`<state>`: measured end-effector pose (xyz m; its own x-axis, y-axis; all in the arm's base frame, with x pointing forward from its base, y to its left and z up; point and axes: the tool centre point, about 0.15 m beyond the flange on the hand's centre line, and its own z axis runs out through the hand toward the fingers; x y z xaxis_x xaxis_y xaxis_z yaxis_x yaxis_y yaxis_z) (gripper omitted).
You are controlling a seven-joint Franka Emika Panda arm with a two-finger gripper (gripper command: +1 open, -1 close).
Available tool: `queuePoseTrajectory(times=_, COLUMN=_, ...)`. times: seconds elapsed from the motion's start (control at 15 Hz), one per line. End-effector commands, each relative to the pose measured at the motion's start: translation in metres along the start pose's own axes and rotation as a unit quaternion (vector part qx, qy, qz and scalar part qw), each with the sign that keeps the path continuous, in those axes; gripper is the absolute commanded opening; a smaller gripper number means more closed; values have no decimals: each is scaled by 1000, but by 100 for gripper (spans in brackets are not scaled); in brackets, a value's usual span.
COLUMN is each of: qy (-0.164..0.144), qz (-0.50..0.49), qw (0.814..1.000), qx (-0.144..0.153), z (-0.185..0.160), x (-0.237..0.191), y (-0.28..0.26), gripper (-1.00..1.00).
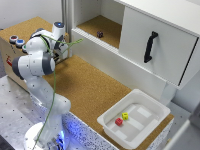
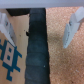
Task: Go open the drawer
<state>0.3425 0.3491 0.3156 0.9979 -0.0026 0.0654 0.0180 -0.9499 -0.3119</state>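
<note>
On the cork counter, one tray (image 1: 150, 107) holds two blocks (image 1: 122, 119); end effector (image 2: 40, 30) released

This is a robotics lab bench, not a home. The arm (image 1: 37, 62) is bolted to a perforated metal breadboard plate (image 1: 12, 107) at the bench's near corner. A cork-covered surface (image 1: 85, 85) carries a mock white cabinet (image 1: 160, 40) along its far edge, a box with coloured push buttons (image 1: 15, 41), and a shallow white tray (image 1: 134, 119) holding small coloured blocks (image 1: 122, 119).
</note>
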Motion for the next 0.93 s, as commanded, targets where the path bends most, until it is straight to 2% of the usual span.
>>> queuePoseTrajectory(times=0.0, qy=-38, qz=-14, qw=998, qx=46, z=8, x=19, y=4, gripper=100)
queuePoseTrajectory(times=0.07, qy=-38, qz=-13, qw=998, qx=48, z=9, x=19, y=5, gripper=-100)
queuePoseTrajectory(times=0.27, qy=-43, qz=-17, qw=997, qx=65, z=16, x=20, y=6, gripper=-100)
queuePoseTrajectory(times=0.53, qy=-58, qz=-30, qw=996, qx=65, z=27, x=26, y=4, gripper=-100)
queuePoseTrajectory(times=0.87, qy=-44, qz=-33, qw=997, qx=56, z=16, x=27, y=13, gripper=-100)
